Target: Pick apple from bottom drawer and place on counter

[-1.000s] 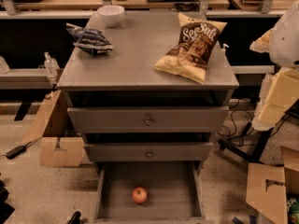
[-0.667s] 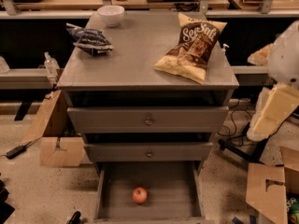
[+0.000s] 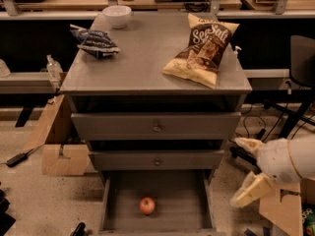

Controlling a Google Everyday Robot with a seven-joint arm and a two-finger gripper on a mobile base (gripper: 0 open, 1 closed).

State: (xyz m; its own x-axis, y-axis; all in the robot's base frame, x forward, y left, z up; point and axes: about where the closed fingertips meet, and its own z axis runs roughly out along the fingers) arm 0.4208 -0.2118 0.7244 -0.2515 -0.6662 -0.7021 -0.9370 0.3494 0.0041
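Note:
The apple [image 3: 146,205], small and red-orange, lies on the grey floor of the open bottom drawer [image 3: 177,193], left of its middle. The counter [image 3: 147,58] is the grey cabinet top above the two shut drawers. My gripper [image 3: 235,172] hangs at the lower right, beside the cabinet at the height of the lower drawers, to the right of the apple and higher than it. Its two cream fingers [image 3: 250,191] are spread apart and hold nothing.
On the counter lie a tan chip bag [image 3: 202,48] at the right, a dark blue bag [image 3: 93,39] at the left and a white bowl [image 3: 117,14] at the back. Cardboard boxes [image 3: 64,156] stand on the floor left and right [image 3: 280,210]. A dark chair [image 3: 301,58] is at the far right.
My arm has swung down from beside the counter's right edge to the lower right, level with the lower drawers. The apple has not moved.

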